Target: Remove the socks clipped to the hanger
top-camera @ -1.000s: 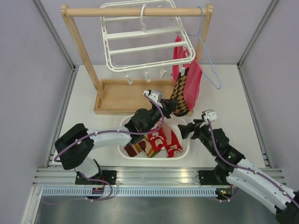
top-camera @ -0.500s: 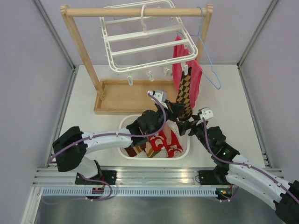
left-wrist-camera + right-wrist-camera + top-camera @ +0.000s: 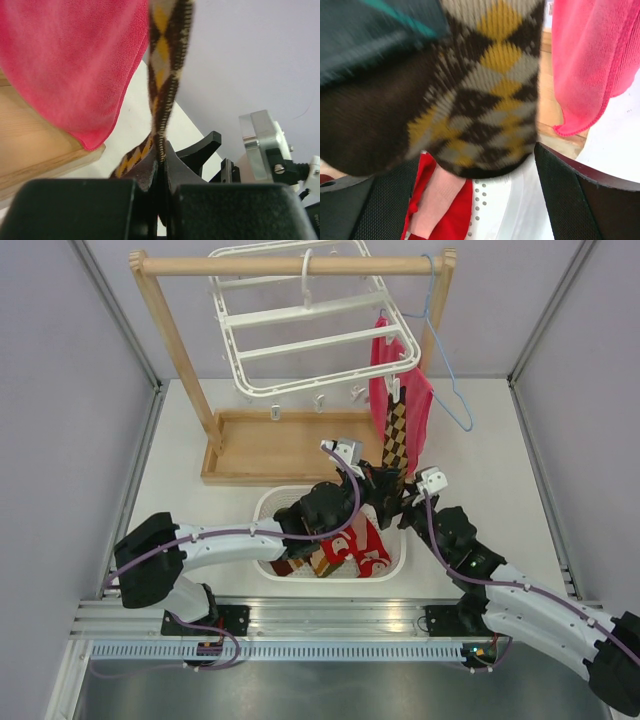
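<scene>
The white hanger (image 3: 310,340) hangs tilted from the wooden rack. One brown-and-yellow diamond sock (image 3: 397,440) stays clipped at its front right corner and hangs stretched down. My left gripper (image 3: 383,483) is shut on the sock's lower part; the left wrist view shows the jaws (image 3: 162,150) pinching the sock (image 3: 167,60) edge-on. My right gripper (image 3: 402,502) is open, its fingers (image 3: 580,195) either side of the sock's toe end (image 3: 490,100). Red socks with white marks (image 3: 365,545) and a pale pink one (image 3: 437,200) lie in the basket.
A white perforated basket (image 3: 397,562) sits under both grippers. A large pink-red cloth (image 3: 415,420) hangs behind the sock, beside a light-blue wire hanger (image 3: 452,390). The wooden rack (image 3: 180,350) stands on a wooden tray base (image 3: 260,445).
My left gripper has moved right with the sock's lower end, drawing the sock straight. My right gripper has barely moved. The hanger has swung.
</scene>
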`<action>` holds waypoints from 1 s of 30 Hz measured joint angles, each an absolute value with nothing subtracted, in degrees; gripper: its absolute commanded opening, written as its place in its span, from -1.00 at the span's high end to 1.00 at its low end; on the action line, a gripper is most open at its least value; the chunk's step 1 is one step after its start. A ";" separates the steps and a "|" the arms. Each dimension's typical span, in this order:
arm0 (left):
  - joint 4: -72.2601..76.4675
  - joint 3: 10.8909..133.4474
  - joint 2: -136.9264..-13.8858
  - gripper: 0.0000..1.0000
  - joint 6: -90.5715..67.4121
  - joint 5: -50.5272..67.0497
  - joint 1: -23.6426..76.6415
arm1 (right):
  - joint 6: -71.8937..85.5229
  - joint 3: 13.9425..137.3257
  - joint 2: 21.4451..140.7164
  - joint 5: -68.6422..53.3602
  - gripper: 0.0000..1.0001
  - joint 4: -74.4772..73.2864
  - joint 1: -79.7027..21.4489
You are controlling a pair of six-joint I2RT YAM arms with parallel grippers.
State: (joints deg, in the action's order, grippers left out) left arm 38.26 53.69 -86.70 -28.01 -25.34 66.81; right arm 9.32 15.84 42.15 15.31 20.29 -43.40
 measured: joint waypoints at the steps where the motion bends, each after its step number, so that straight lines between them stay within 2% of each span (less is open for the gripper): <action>1: 38.13 53.71 -86.70 0.95 -27.99 -25.58 66.98 | 9.32 16.21 41.82 15.35 -0.95 19.66 -43.48; 10: 37.78 54.72 -86.61 0.95 -24.05 -30.89 70.08 | 9.10 20.58 36.69 16.93 -0.93 12.75 -44.03; 18: 37.69 55.37 -86.15 0.95 -23.79 -35.22 71.46 | 9.43 19.51 39.51 18.59 -0.90 16.05 -44.60; 21: 37.58 55.37 -85.73 0.95 -24.08 -35.59 71.72 | 9.58 18.55 40.45 19.81 -0.81 18.87 -45.36; 24: 37.60 55.37 -85.56 0.95 -25.19 -35.29 72.16 | 8.99 17.50 40.95 21.17 -0.37 21.54 -46.22; 25: 37.58 55.37 -85.56 0.95 -25.50 -35.22 72.47 | 8.82 16.93 40.97 21.58 -0.16 22.52 -46.57; 27: 37.54 55.37 -85.56 0.95 -26.41 -34.33 73.17 | 8.54 15.75 40.97 22.55 0.01 24.27 -47.11; 28: 37.54 55.37 -85.56 0.95 -26.81 -33.95 73.58 | 8.25 15.18 40.97 23.09 0.22 25.06 -47.40; 30: 37.54 55.37 -85.56 0.95 -27.62 -33.39 74.24 | 7.57 14.35 40.97 24.40 0.47 26.39 -47.79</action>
State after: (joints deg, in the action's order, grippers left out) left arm 37.54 55.37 -85.56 -27.62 -33.39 74.24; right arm 7.57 14.35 40.97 24.40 26.39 -47.79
